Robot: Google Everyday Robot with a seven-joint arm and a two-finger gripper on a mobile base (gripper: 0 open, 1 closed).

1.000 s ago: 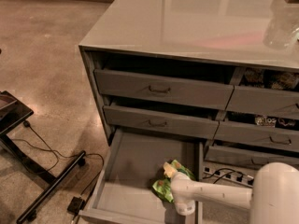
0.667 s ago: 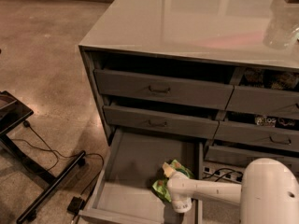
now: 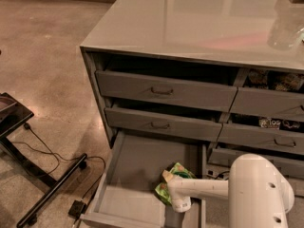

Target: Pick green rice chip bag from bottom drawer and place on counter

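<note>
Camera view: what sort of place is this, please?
Probably an office pantry or a test kitchen: a drawer cabinet with a glossy counter, snack packets in its right drawers, a polished floor. The gripper is down in the open bottom drawer at the green rice chip bag.

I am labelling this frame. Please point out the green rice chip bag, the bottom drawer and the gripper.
green rice chip bag [image 3: 179, 169], camera view, upper corner.
bottom drawer [image 3: 140, 167], camera view, bare floor.
gripper [image 3: 176, 199], camera view, its end, at the bag inside the drawer.
</note>
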